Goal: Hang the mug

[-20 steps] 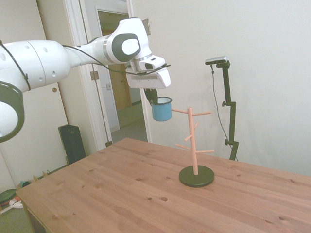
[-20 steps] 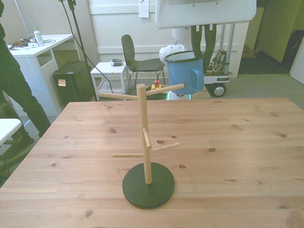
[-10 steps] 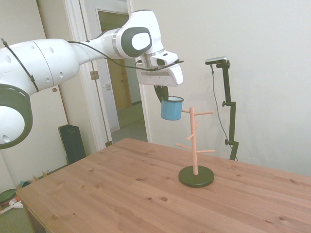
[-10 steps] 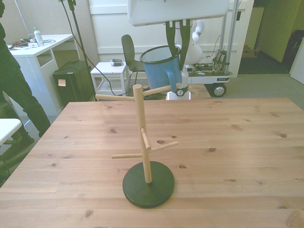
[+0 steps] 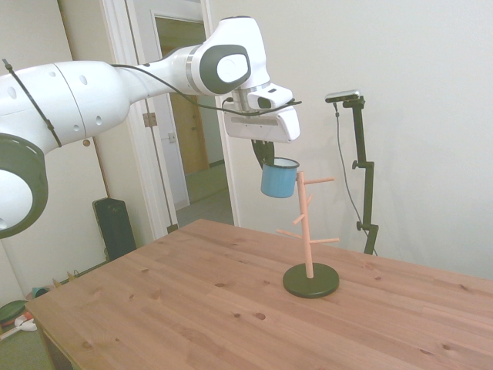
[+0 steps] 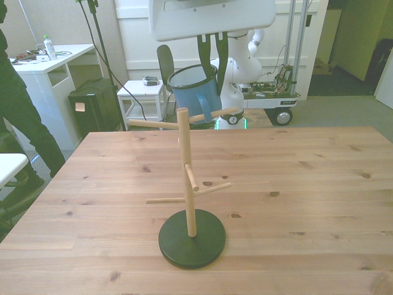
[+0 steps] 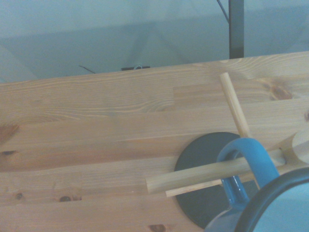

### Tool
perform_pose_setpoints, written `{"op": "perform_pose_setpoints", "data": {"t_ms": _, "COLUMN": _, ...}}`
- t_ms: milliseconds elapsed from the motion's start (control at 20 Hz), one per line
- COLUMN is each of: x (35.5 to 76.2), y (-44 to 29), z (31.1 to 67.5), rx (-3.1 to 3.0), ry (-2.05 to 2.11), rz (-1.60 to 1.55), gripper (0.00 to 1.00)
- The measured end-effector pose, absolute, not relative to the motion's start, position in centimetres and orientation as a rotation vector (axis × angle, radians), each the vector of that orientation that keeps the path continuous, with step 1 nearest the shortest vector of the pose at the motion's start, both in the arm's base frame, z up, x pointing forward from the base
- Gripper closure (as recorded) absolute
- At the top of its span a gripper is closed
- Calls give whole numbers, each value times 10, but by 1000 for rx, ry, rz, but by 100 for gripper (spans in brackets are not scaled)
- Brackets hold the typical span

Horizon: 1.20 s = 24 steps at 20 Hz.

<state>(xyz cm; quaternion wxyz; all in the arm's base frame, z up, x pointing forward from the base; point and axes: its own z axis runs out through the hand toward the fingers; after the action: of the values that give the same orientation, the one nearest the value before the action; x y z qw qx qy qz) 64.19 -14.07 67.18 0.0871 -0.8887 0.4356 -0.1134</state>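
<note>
Table (image 6: pixel 319 184) first: wide pine boards filling the scene, bare but for one thing. Arm (image 5: pixel 92 92) next, white, stretching in over the table from the side view's left. On the boards stands the mug tree (image 6: pixel 186 178), pale wooden post on a dark round base (image 6: pixel 192 239), pegs sticking out at two levels. Up high, the gripper (image 6: pixel 210 49) has its dark fingers closed on the rim of the mug (image 6: pixel 195 93), light blue, hanging upright in the air beside the top of the post. Wrist view now: the blue handle (image 7: pixel 246 162) loops around an upper peg (image 7: pixel 207 173), peg threaded through it, base far below. Off the table, a person (image 6: pixel 18 117) in dark clothes stands at the front view's left, a chair (image 6: pixel 164 61) behind.
</note>
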Motion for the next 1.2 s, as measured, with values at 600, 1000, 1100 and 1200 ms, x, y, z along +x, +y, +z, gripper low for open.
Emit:
{"op": "perform_pose_setpoints", "data": {"t_ms": 600, "x": 641, "y": -144, "z": 664, "rx": -2648, "ry": 1309, "rz": -317, "gripper": 0}}
{"op": "perform_pose_setpoints", "data": {"t_ms": 1000, "x": 614, "y": -147, "z": 675, "rx": -2622, "ry": 1324, "rz": -349, "gripper": 0}}
{"op": "perform_pose_setpoints", "data": {"t_ms": 1100, "x": 597, "y": -144, "z": 677, "rx": -2608, "ry": 1325, "rz": -352, "gripper": 0}}
{"op": "perform_pose_setpoints", "data": {"t_ms": 1200, "x": 580, "y": -125, "z": 679, "rx": -2606, "ry": 1290, "rz": -354, "gripper": 0}}
